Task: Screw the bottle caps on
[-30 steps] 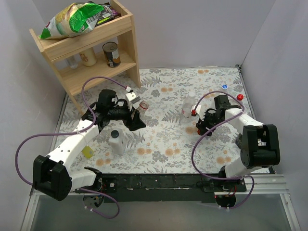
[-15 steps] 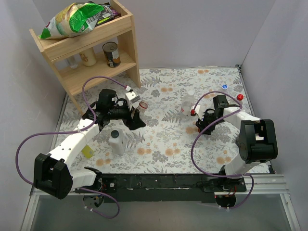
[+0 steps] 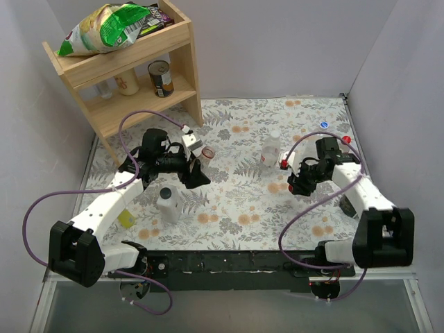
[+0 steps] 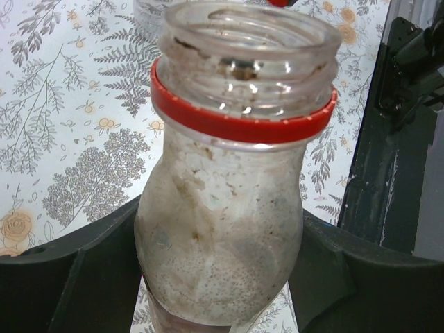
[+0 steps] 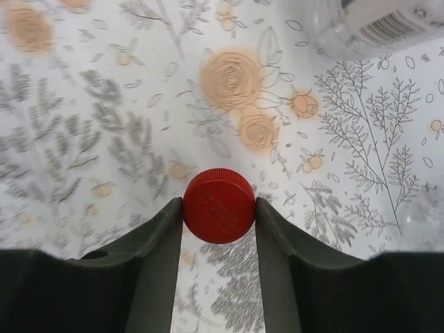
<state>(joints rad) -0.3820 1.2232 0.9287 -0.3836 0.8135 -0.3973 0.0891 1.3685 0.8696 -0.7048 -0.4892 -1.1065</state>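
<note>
Red plastic fills the gap of the right gripper (image 5: 219,216). In its wrist view we see both dark fingers (image 5: 161,243) pressed against the sides of a red cap (image 5: 219,205), so the jaws are clamped on it, low over the floral cloth (image 5: 83,104). The cap is lifted clear of the cloth. From above, we find this arm at about 3 o'clock on the table, with a clear bottle (image 3: 272,147) standing near it at its 10 o'clock, apart from the fingers. Two capped clear bottles stand towards 2 o'clock, near the right wall: one with a blue cap (image 3: 324,125) and, just nearer to us, one with a red cap (image 3: 346,140). At 9 o'clock the left gripper (image 4: 218,277) is closed on the body of an open bottle (image 4: 229,208), one finger on each side. The bottle's threaded neck is bare, a red ring (image 4: 243,125) sits below the thread, and cloudy residue coats the inside. In the top view this bottle tilts, with its mouth towards 2 o'clock. A white bottle (image 3: 168,202) with a dark cap stands at 8 o'clock, and a wooden shelf (image 3: 125,66) holding a snack bag (image 3: 104,28) and a can (image 3: 159,78) fills the 11 o'clock corner.
</note>
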